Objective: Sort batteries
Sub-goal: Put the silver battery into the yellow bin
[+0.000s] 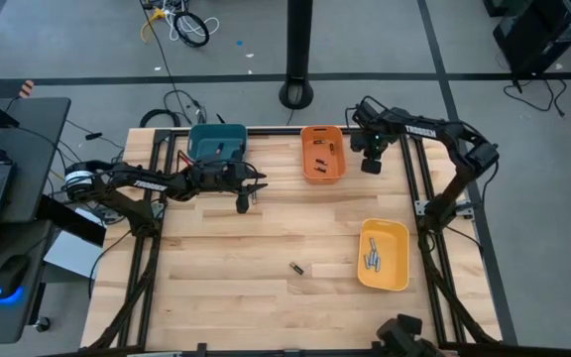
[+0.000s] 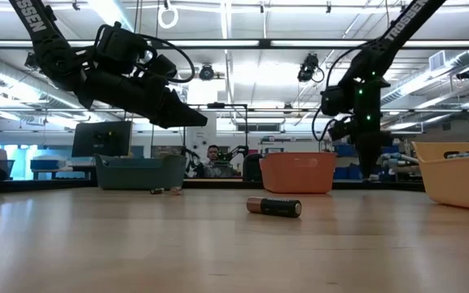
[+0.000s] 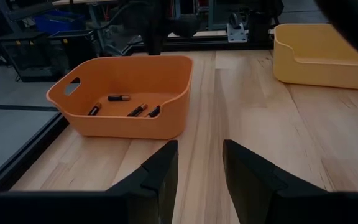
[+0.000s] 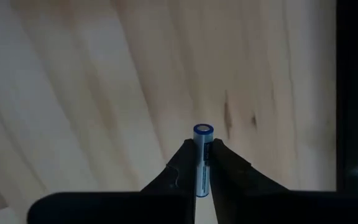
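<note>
My right gripper (image 4: 202,163) is shut on a small battery (image 4: 202,140) with a blue-rimmed end. It points down above bare wood just right of the orange bin (image 1: 322,154), at the table's far right (image 1: 370,161). My left gripper (image 3: 197,177) stands open with nothing between its fingers. It hovers in front of the teal bin (image 1: 216,144), nearly level and facing the orange bin (image 3: 126,93). A dark battery (image 1: 296,268) lies on its side on the table's middle, also plain in the low view (image 2: 273,207). My right gripper pinches the battery's sides (image 4: 202,171) between its two fingers. The fingers come from above and point down, and the battery stands along them. Its blue-rimmed end (image 4: 202,131) sticks out past the fingertips. The battery hangs clear of the wood.
The orange bin holds several dark batteries (image 3: 129,109). A yellow bin (image 1: 383,255) with grey batteries stands at the right, nearer the front edge. Two tiny batteries (image 2: 165,190) lie near the teal bin (image 2: 139,172). A person (image 2: 212,155) sits beyond the far edge.
</note>
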You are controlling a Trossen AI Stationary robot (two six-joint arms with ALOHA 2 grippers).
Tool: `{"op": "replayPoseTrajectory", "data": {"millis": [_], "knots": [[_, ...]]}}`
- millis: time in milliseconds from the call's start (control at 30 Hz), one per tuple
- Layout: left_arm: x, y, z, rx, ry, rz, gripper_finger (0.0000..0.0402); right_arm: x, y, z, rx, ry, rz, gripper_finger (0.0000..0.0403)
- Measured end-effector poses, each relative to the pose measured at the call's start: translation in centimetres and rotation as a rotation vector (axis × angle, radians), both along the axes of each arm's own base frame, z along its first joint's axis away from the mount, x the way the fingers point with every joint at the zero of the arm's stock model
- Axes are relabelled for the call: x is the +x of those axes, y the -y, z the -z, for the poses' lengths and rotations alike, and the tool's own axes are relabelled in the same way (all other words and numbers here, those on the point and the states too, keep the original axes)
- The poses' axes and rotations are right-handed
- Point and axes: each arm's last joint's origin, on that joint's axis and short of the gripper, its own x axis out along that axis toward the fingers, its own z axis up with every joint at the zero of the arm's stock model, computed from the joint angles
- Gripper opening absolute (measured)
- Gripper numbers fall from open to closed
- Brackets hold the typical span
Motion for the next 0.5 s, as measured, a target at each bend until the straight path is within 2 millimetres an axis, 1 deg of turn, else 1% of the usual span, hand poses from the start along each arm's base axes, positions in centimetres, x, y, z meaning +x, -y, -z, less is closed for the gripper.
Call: {"op": "replayPoseTrajectory", "data": {"millis": [233, 367, 500], "knots": [[0.0, 0.0, 0.0, 0.001, 0.000, 0.000, 0.0135, -0.1, -1.2, -2.6, -0.060, 0.038, -0.005, 0.0032], [0.0, 0.0, 0.0, 0.001, 0.003, 0.000, 0.0135, 0.4, -1.9, -4.9, -0.088, 0.073, 0.006, 0.0032], [0.0, 0.0, -0.1, 0.003, 0.006, 0.000, 0.0135, 1.3, -2.9, -7.7, -0.112, 0.120, 0.011, 0.0030]]}}
